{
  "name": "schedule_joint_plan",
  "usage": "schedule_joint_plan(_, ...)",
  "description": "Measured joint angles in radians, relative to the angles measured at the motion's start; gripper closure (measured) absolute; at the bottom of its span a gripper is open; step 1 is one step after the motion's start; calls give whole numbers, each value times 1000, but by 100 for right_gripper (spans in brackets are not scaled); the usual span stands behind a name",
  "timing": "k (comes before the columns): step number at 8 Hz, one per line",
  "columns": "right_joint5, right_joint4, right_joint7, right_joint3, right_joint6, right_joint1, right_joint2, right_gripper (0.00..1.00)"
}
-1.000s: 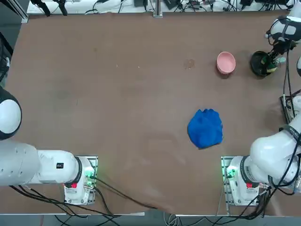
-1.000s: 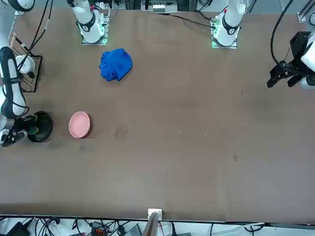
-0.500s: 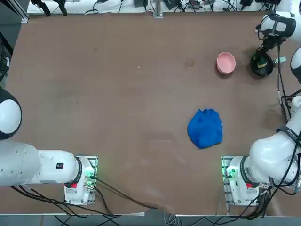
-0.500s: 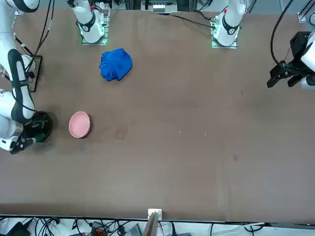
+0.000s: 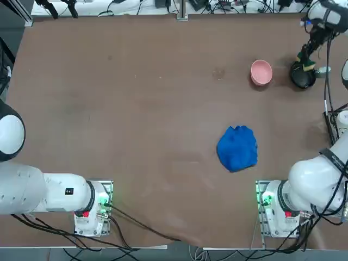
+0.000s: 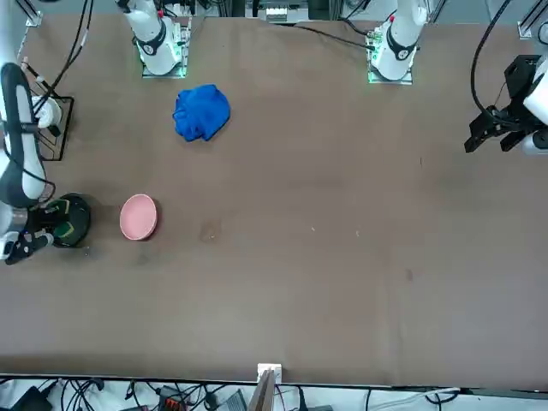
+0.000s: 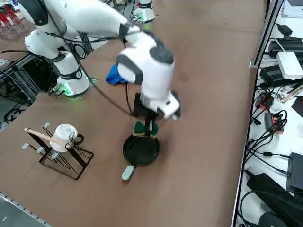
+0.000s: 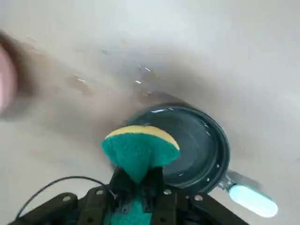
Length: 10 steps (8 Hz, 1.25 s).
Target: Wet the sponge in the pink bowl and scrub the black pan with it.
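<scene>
Tool (image 8: 138,183) pinching the sponge (image 8: 140,151) at its middle, I am holding it over the pan (image 8: 206,136), which is sitting on the table (image 5: 163,109) with drops of water inside. The bowl (image 5: 261,72) is lying near the pan, just apart. I am judging the scrubbing to be over and am lifting the sponge away. Scrubbing well means pressing lightly and sweeping across the whole base, then along the wall, keeping my tips off the metal and going gently, since the loose pan could be sliding or turning.

A robotics lab, shown by white robot arms (image 7: 137,61) and tangled cables (image 7: 274,118).
</scene>
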State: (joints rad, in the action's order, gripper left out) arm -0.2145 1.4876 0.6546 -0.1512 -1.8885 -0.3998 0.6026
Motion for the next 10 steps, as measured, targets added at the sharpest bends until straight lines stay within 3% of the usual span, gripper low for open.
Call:
schedule_joint_plan(3,3,3,-108,-142,71,6,-74,88)
schedule_joint_plan(7,3,18,-445,-372,118,15,-91,88)
schedule_joint_plan(8,3,30,-507,-406,118,29,-91,88)
schedule_joint_plan(10,4,41,-660,-425,102,123,-90,88)
